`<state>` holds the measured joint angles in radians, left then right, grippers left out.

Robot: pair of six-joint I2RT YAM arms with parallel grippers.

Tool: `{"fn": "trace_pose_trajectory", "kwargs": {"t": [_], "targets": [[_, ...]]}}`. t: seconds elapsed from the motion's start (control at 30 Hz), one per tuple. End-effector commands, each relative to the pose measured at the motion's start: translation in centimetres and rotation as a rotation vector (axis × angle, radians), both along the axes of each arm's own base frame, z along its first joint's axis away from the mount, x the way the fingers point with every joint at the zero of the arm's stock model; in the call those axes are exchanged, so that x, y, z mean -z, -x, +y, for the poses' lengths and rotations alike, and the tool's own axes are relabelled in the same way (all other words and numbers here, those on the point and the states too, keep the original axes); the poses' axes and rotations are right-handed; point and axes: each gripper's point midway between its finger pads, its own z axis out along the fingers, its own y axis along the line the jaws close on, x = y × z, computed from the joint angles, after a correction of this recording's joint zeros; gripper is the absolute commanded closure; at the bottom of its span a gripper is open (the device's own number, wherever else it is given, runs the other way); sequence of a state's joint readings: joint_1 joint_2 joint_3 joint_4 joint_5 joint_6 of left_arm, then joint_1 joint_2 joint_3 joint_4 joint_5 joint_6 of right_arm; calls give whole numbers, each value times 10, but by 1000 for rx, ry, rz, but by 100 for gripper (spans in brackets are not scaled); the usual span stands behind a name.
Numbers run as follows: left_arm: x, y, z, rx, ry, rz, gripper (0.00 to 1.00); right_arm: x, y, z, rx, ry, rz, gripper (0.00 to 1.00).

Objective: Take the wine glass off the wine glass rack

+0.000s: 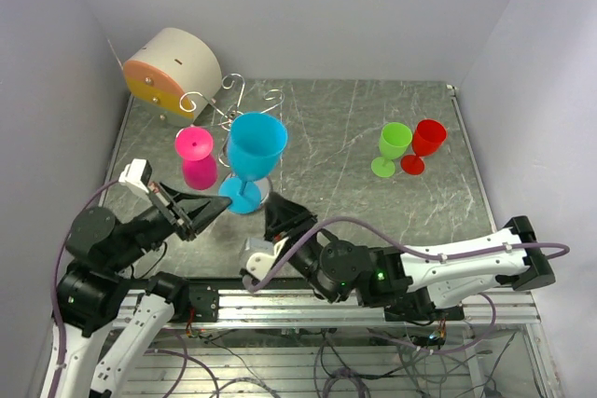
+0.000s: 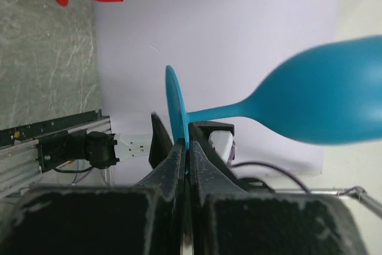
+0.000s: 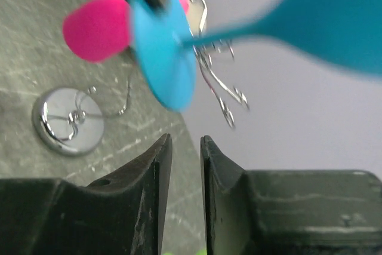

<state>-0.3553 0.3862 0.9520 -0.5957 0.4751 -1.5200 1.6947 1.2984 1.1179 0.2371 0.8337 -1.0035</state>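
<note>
Left wrist view: the left gripper [image 2: 186, 150] pinches the foot of the blue plastic wine glass [image 2: 322, 103], held aloft and apparently off the silver wire rack [image 3: 67, 120], so removal seems nearly done; the right gripper [image 3: 185, 141] is slightly parted and empty.

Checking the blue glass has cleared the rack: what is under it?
The right wrist view shows the rack's shiny round base on the table below the blue glass, whose foot the left gripper pinches. From above, the glass covers most of that base and the rack stem.

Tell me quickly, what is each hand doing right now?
Left hand: closed on the foot of the blue wine glass.
Right hand: slightly open, holding nothing.
</note>
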Motion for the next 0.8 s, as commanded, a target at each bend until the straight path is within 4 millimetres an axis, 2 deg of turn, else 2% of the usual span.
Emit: {"fn": "trace_pose_trajectory", "kwargs": {"t": [0.0, 0.17, 0.27, 0.37, 0.4, 0.5, 0.6, 0.7, 0.77], "targets": [[-13, 15, 14, -57, 4, -154, 93, -3, 79, -41, -26, -69, 148, 74], [-3, 21, 36, -174, -66, -231, 93, 14, 74, -77, 105, -77, 211, 75], [10, 28, 48, -225, -152, -254, 93, 8, 65, -95, 177, -152, 273, 82], [19, 35, 60, -268, -231, -277, 93, -24, 51, -117, 263, -345, 383, 98], [22, 37, 64, -279, -256, -280, 93, -37, 45, -124, 279, -418, 431, 100], [31, 41, 72, -301, -315, -276, 93, -74, 28, -141, 281, -586, 562, 100], [39, 43, 75, -302, -356, -263, 93, -103, 9, -155, 335, -666, 567, 100], [45, 44, 78, -308, -382, -252, 93, -118, -9, -158, 436, -662, 487, 100], [45, 44, 78, -308, -392, -252, 93, -121, -19, -157, 520, -631, 427, 100]]}}
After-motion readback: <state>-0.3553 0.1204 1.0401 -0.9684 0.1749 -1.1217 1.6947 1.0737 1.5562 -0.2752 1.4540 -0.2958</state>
